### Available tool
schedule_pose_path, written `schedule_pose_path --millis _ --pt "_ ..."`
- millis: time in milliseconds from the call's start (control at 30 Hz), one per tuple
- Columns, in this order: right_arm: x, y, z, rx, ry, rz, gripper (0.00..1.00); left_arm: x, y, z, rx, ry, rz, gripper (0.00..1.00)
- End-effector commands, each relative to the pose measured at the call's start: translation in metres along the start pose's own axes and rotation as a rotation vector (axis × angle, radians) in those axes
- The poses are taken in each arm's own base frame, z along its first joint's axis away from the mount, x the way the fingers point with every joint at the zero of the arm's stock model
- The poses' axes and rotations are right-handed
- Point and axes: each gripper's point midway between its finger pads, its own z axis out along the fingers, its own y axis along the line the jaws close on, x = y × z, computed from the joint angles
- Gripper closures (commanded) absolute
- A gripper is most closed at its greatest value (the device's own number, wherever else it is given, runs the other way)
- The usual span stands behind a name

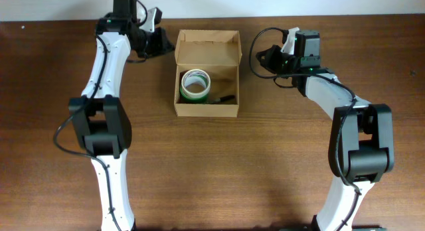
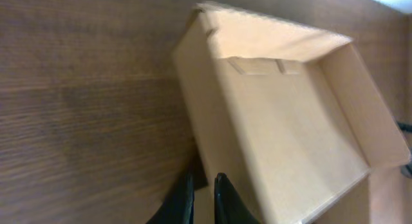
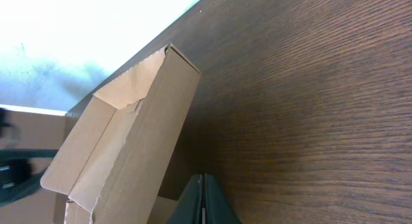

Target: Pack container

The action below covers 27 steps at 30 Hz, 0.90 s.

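Toward the far edge of the table, about midway along it, seen from overhead: container, tan cardboard, open, hinged lid standing back on the far side. Inside, toward its left wall, a green-and-white tape roll lying flat; beside that, a small dark item, too small to name. Just off the lid's left edge, left gripper; off the lid's right edge, a little apart, right gripper.

From the left wrist: left gripper raised well above the table, beside the lid's left edge, fingers drawn almost together with only a thin slit between. Cannot tell whether pinching cardboard.

From the right wrist: right gripper pressed fully together, holding nothing, close beside the container wall over bare wood.
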Motion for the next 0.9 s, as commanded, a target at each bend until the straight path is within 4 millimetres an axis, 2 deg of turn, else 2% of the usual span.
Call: schedule_pose_path --millis 0,267,400,633,867 --pt "0.003 -0.007 0.005 0.02 0.001 -0.009 0.96 0.004 0.011 0.011 0.123 0.03 -0.122 0.89" --pt "0.035 -0.026 0.028 -0.027 0.116 0.014 0.96 0.001 0.007 0.027 0.251 0.029 -0.161 0.89" --pt "0.045 -0.017 0.036 -0.136 0.158 -0.012 0.96 -0.002 0.005 0.031 0.286 0.023 -0.168 0.89" --pt "0.043 -0.01 0.038 -0.191 0.151 -0.048 0.96 -0.007 0.004 0.04 0.369 0.018 -0.215 0.89" --pt "0.041 -0.006 0.038 -0.211 0.141 -0.071 0.96 -0.008 0.006 0.044 0.381 0.017 -0.227 0.88"
